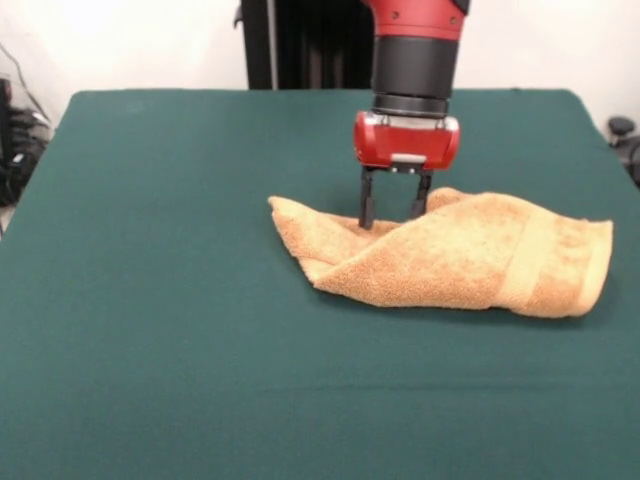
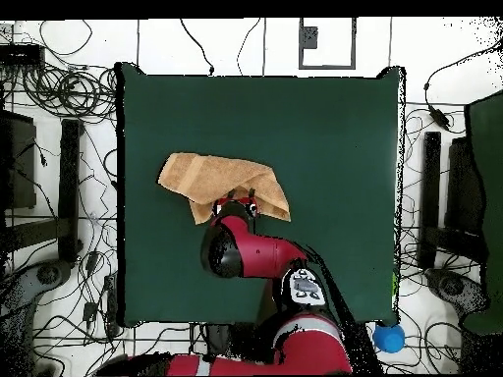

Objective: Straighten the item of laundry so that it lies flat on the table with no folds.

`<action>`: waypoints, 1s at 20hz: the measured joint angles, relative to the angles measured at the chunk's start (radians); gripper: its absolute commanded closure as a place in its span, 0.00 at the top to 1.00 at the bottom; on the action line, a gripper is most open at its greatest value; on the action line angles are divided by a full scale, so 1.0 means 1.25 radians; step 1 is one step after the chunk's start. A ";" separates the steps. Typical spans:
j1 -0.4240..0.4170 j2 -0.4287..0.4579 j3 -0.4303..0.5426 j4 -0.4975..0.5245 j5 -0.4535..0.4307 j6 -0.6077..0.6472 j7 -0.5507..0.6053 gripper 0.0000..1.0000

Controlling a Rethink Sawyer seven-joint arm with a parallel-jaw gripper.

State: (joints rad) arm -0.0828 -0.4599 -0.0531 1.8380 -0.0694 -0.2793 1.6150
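Observation:
The orange-tan towel [image 1: 470, 260] lies crumpled on the green table [image 1: 150, 300], right of the middle. Its left part is folded over into a diagonal ridge, and a smooth woven band runs down its right end. No tag shows. My gripper [image 1: 393, 214] hangs at a tilt over the towel's far edge. It is open, with both fingertips down at the cloth just behind the fold. In the overhead view the towel [image 2: 211, 177] lies left of the middle of the table [image 2: 334, 147], and the arm covers its near edge where the gripper [image 2: 236, 204] stands.
The black pedestal column [image 1: 300, 45] stands behind the table's far edge. Cables and black stands [image 2: 69, 177] line the floor on both sides of the table. A blue object [image 2: 389, 339] sits off one corner near the robot's base.

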 measured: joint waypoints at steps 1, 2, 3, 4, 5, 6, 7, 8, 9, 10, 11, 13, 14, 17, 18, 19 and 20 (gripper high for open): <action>0.000 0.000 0.001 0.000 0.001 0.000 0.000 1.00; 0.000 -0.001 0.003 0.000 0.002 0.000 0.000 1.00; -0.001 -0.001 0.006 0.000 0.003 0.000 0.000 1.00; -0.001 -0.002 0.008 0.000 0.004 0.000 0.000 1.00; -0.001 -0.003 0.010 0.001 0.005 0.000 0.000 1.00; -0.001 -0.003 0.011 0.001 0.006 0.000 0.000 1.00; -0.002 -0.004 0.011 0.001 0.006 0.000 0.000 1.00; -0.002 -0.006 0.011 0.002 0.005 -0.006 0.000 1.00; -0.001 -0.008 0.011 0.002 0.005 -0.011 0.000 1.00; -0.001 -0.008 0.011 0.002 0.005 -0.014 0.000 1.00; -0.002 -0.008 0.012 0.002 0.005 -0.025 0.000 1.00; -0.004 -0.008 0.015 0.002 0.005 -0.049 0.001 1.00; -0.005 -0.008 0.016 0.002 0.005 -0.062 0.002 1.00; -0.005 -0.007 0.019 0.002 0.005 -0.115 0.007 1.00; -0.005 -0.007 0.020 0.003 0.005 -0.133 0.009 1.00; -0.005 -0.007 0.021 0.002 0.005 -0.154 0.012 1.00; -0.005 -0.006 0.021 0.003 0.005 -0.164 0.013 1.00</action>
State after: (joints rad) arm -0.0889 -0.4679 -0.0265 1.8412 -0.0627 -0.4842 1.6316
